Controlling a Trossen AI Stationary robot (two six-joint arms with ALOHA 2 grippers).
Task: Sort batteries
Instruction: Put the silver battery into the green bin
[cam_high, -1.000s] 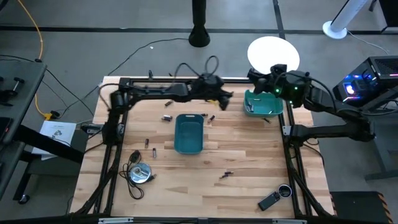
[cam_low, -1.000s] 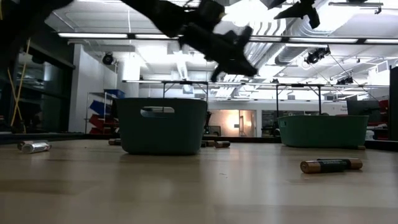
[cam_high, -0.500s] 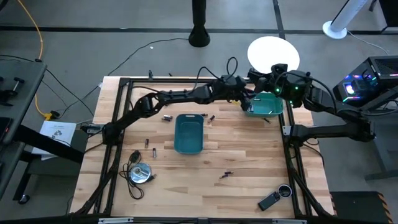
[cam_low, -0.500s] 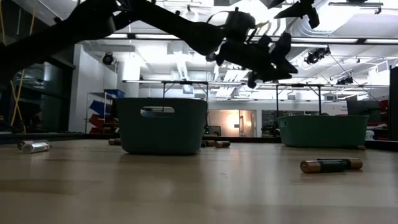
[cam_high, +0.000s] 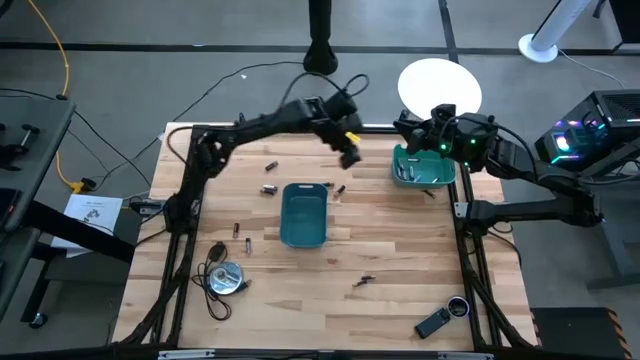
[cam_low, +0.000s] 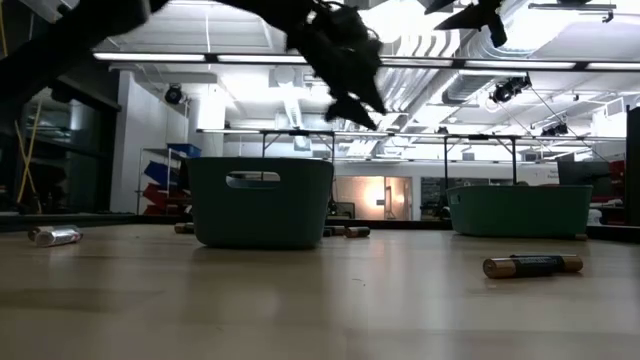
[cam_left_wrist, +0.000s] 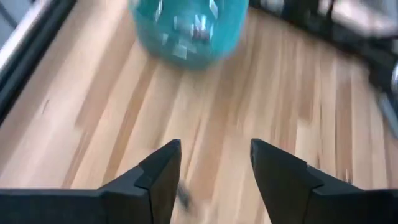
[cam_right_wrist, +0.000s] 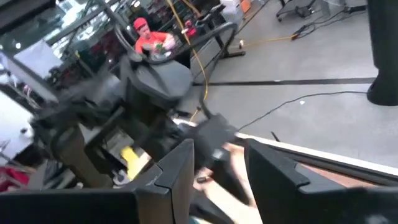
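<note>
— While loose batteries lie scattered on the counter around the centre bin, which hand is closer?

— Left hand: it hangs just beyond that bin's far end, fingers spread, holding nothing. Nearest cell lies between hand and bin, long axis slanted.

— Right hand?

— Over the far bin, parted, empty. No legible labels.
</note>
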